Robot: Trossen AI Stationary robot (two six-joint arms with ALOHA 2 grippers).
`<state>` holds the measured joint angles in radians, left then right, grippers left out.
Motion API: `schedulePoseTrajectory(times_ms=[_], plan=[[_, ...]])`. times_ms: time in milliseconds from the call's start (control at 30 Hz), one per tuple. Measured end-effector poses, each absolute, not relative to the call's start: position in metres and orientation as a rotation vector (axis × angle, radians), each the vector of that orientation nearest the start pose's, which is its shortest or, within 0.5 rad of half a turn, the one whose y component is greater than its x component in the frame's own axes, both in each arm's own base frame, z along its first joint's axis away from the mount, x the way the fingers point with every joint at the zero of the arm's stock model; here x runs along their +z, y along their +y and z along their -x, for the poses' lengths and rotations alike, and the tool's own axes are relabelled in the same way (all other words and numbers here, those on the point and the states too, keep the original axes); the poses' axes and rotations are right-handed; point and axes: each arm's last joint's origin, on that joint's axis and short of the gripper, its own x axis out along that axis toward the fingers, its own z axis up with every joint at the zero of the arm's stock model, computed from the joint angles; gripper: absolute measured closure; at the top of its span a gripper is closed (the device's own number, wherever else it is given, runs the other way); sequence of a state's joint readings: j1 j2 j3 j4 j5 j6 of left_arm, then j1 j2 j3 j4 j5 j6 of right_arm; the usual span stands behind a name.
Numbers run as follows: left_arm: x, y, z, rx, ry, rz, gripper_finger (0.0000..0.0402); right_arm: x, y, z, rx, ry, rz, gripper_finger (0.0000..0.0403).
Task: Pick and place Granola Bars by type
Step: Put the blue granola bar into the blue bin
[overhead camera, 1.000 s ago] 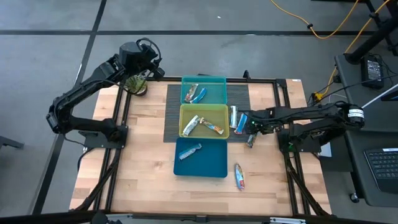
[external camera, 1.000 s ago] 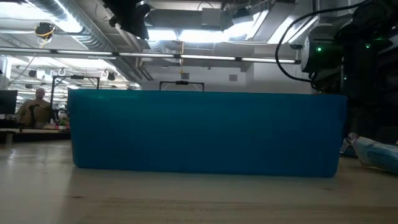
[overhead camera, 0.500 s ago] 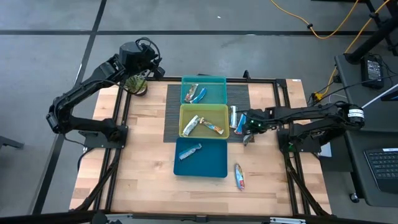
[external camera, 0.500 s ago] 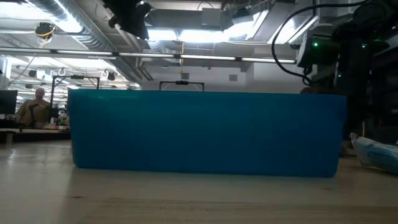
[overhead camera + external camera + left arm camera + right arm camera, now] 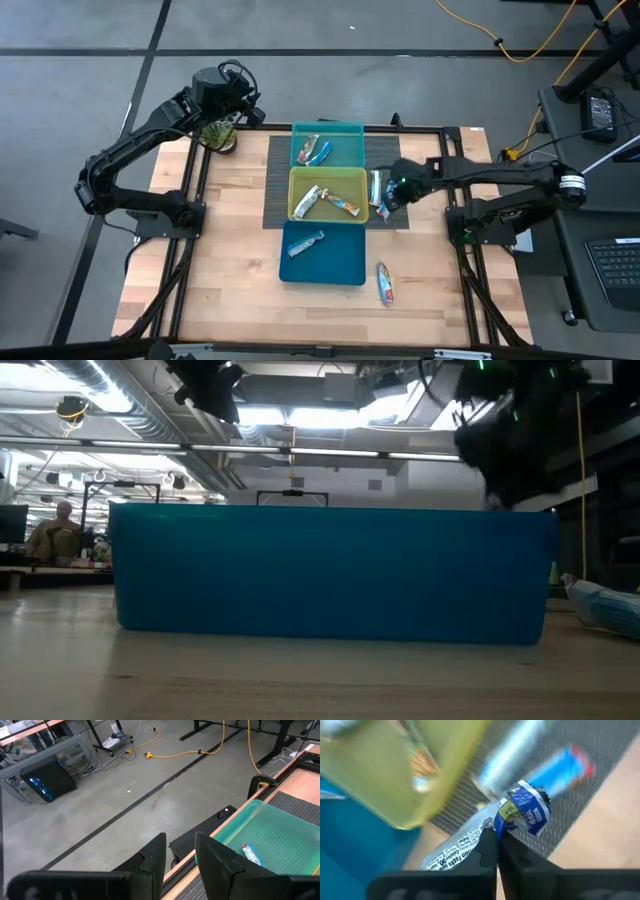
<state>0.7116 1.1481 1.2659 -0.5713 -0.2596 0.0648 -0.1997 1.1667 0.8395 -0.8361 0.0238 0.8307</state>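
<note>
Right gripper [image 5: 496, 851] clenched on a blue-and-white bar [image 5: 520, 812], just right of the yellow-green bin [image 5: 300, 180]. Left gripper [image 5: 180, 852] released, parked at the table's [image 5: 230, 290] far-left corner.

Grey concrete floor [image 5: 300, 30], yellow cable [image 5: 520, 45], bright ceiling lights [image 5: 260, 415]

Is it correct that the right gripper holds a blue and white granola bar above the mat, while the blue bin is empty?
Not quite. The right gripper does hold a blue and white granola bar above the mat, but the blue bin is not empty: the high view shows one bar lying inside it.
</note>
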Motion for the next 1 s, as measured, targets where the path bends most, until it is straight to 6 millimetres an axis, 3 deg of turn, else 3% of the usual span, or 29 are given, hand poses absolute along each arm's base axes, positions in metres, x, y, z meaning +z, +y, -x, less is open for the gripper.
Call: schedulePoseTrajectory(times_ms=[167,300,533,733,900,1000], plan=[[0.391,0.158,-0.172,0.938,0.490,0.047,0.0305,0.289,-0.046,-0.208,-0.630,0.937,-0.644,0.0394],[0.391,0.158,-0.172,0.938,0.491,0.047,0.0306,0.315,-0.047,-0.212,-0.563,0.880,-0.536,0.0398],[0.390,0.158,-0.172,0.937,0.500,0.049,0.0308,0.322,-0.041,-0.214,-0.498,0.874,-0.435,0.0392],[0.390,0.158,-0.172,0.937,0.500,0.049,0.0309,0.330,-0.029,-0.226,-0.341,0.782,-0.334,0.0398],[0.389,0.158,-0.173,0.904,0.499,0.057,0.0311,0.337,-0.023,-0.245,-0.213,0.696,-0.304,0.0394],[0.389,0.157,-0.173,0.886,0.501,0.062,0.0311,0.352,-0.020,-0.264,-0.160,0.691,-0.245,0.0394]])
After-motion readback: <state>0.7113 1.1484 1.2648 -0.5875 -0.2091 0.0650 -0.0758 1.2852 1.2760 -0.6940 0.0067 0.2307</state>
